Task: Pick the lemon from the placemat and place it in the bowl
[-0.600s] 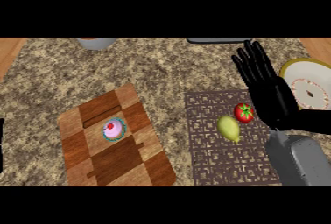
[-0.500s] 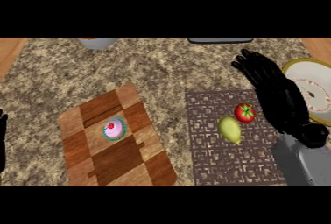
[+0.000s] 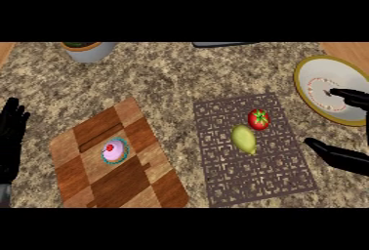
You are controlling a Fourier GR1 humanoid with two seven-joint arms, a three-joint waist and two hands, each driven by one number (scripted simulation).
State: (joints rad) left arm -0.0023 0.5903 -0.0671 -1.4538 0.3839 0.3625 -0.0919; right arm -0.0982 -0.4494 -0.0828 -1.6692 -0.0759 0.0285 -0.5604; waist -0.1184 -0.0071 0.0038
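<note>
A yellow-green lemon [image 3: 244, 139] lies on the brown lattice placemat [image 3: 259, 168], just below and left of a red tomato [image 3: 258, 119]. The white bowl [image 3: 315, 75] with a yellow rim sits at the right edge, up and right of the mat. My right hand [image 3: 341, 158] comes in from the right edge and is open: its fingers [image 3: 353, 97] reach over the bowl and its thumb lies beside the mat's right edge. It stays right of the lemon and touches nothing. My left hand [image 3: 10, 139] rests open at the left edge.
A wooden cutting board [image 3: 86, 141] with a pink cupcake [image 3: 114, 150] lies left of the mat. A grey pot [image 3: 90, 50] stands at the back left, and a dark flat object [image 3: 220, 44] lies at the back edge.
My right hand has pulled away to the right, from over the mat's right side to the view's edge. The left hand has come further into view at the left.
</note>
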